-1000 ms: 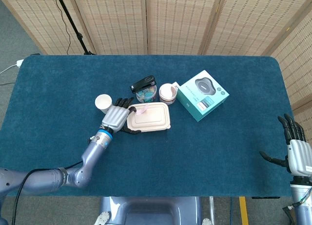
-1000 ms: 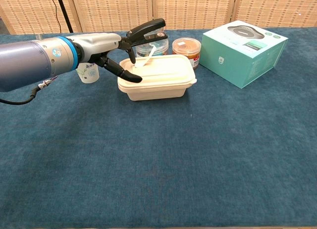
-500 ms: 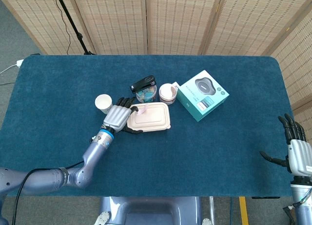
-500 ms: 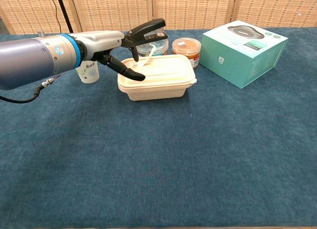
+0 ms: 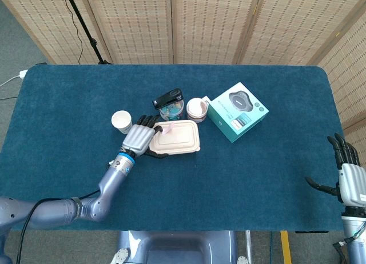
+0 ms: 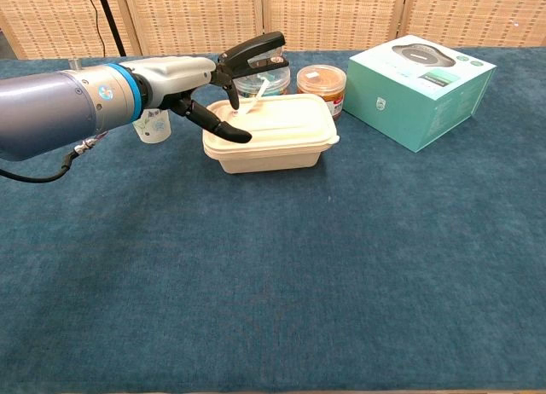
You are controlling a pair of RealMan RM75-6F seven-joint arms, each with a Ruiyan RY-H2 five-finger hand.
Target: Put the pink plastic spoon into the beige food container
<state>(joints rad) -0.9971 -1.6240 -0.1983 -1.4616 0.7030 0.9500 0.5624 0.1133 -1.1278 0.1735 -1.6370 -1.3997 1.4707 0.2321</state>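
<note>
The beige food container (image 5: 178, 137) (image 6: 281, 138) sits mid-table, left of centre. My left hand (image 5: 139, 138) (image 6: 223, 87) is at its left end, fingers spread over the rim and thumb low against the near side. It only touches the pink plastic spoon (image 5: 166, 128) (image 6: 258, 94), which stands tilted with its lower end over the container's left part. My right hand (image 5: 349, 179) hangs off the table's right edge with fingers spread and nothing in it; only the head view shows it.
A paper cup (image 5: 120, 120) (image 6: 152, 125) stands just left of the left hand. Behind the container are a clear tub (image 5: 171, 110) with a black stapler (image 5: 169, 98) on top, a round pot (image 5: 197, 109) (image 6: 322, 78), and a teal box (image 5: 237, 111) (image 6: 422, 87).
The left hand has crept slightly toward the container with nothing held between its fingers. The right hand has not moved.
</note>
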